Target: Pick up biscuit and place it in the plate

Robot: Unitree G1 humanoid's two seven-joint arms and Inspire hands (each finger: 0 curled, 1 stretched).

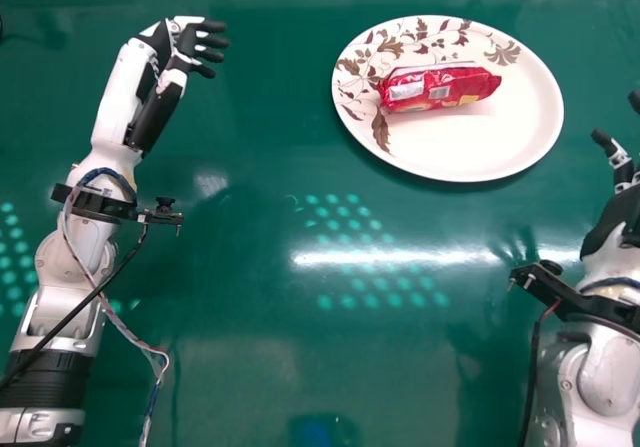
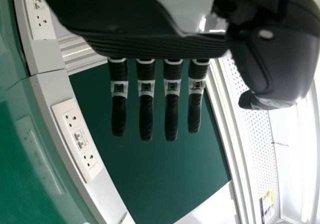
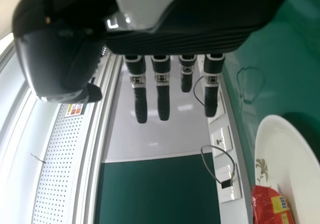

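The red biscuit packet (image 1: 440,86) lies on the white plate (image 1: 480,152) with its brown leaf pattern, in the upper right of the head view. My right hand (image 1: 622,162), at the right edge, is to the right of the plate and apart from it. In the right wrist view that right hand (image 3: 162,91) has its fingers extended and holds nothing; the packet (image 3: 271,206) and plate (image 3: 295,176) show there as well. My left hand (image 1: 195,47) is open and empty, well left of the plate; the left wrist view shows the left hand (image 2: 146,103) with straight fingers.
The glossy green table (image 1: 250,357) lies under both arms. Cables run along the left forearm, and a clamp bracket (image 1: 545,282) sits on the right one. Wall sockets (image 2: 79,139) line a white panel beyond the table.
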